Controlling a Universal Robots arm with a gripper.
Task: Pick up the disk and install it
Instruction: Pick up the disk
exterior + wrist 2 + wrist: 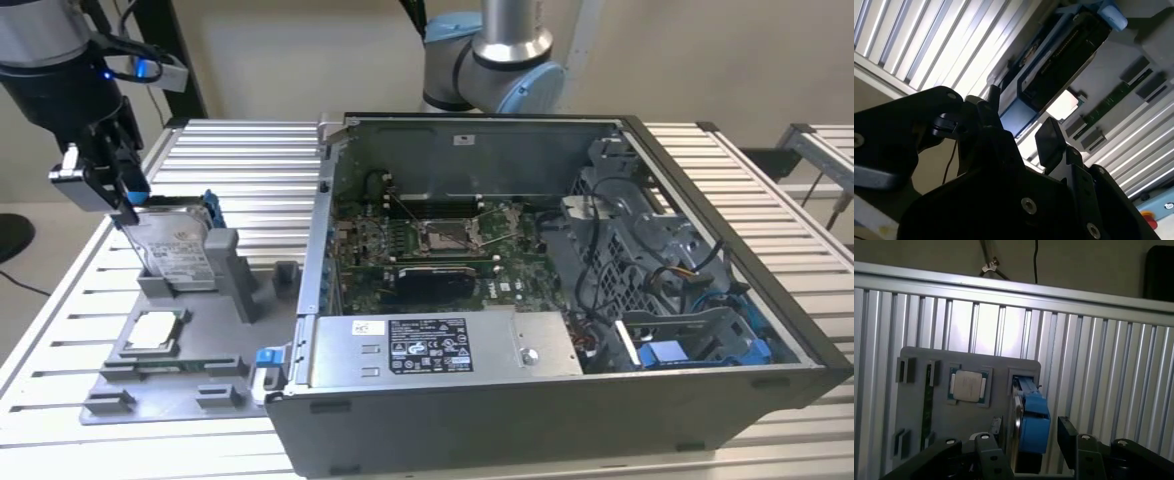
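The disk (180, 250) stands on edge in a slot of the grey fixture plate (174, 385) at the exterior view's left, its white label facing out and a blue carrier frame along its edges. My gripper (120, 195) hangs just above its upper corner. In the first wrist view the gripper (1031, 424) is open, and its dark fingers (1066, 432) straddle the blue-framed edge of the disk (1034, 407) with small gaps on both sides. The second wrist view shows the same: the gripper (1021, 112) sits over the disk (1059, 70).
A square silver CPU chip (154, 330) lies in a pocket of the fixture plate beside the disk. The open computer case (534, 400) sits at the exterior view's right, with a grey power-supply box (441, 345) along its front and a blue-tabbed drive bay (681, 350) at its right. All rest on a ribbed aluminium table (254, 160).
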